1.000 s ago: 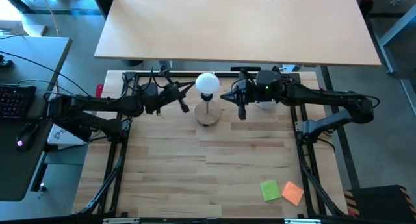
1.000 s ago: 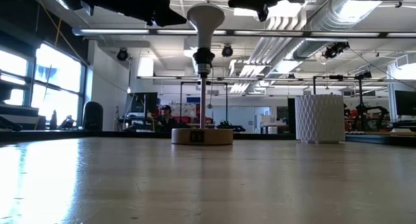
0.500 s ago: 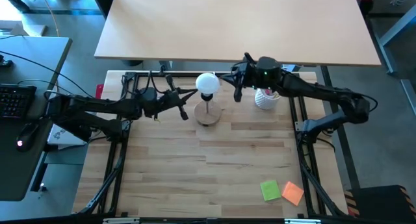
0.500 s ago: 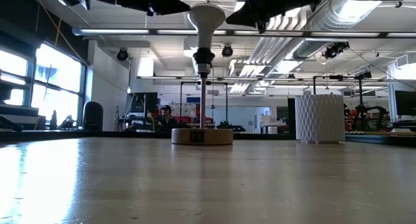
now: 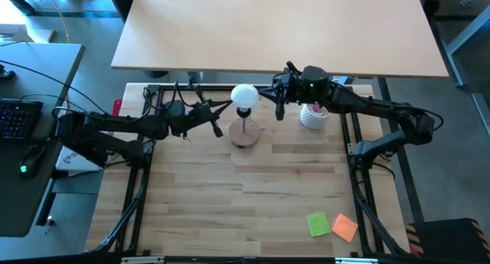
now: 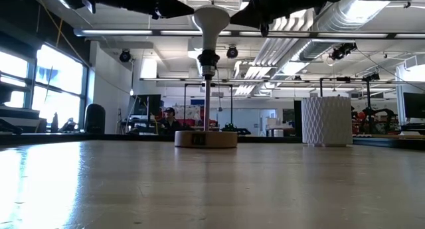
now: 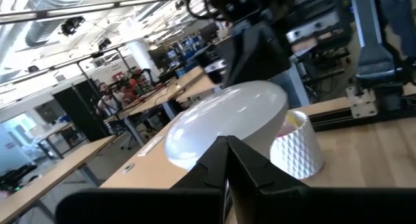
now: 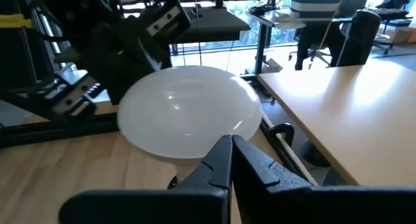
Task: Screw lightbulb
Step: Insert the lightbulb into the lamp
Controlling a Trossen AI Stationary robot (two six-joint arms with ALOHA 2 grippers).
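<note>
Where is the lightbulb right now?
In the high view the lightbulb sits atop the lamp base at the table's far middle, between both shut grippers, left of the white cup.

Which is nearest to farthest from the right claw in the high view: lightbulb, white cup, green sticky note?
From the right claw, shut at the table's far edge:
1. White cup, just beside it on the right arm's side. The lightbulb on the lamp base, toward the left arm, is about as near; too close to call.
2. Green sticky note, far off at the near right corner.
</note>
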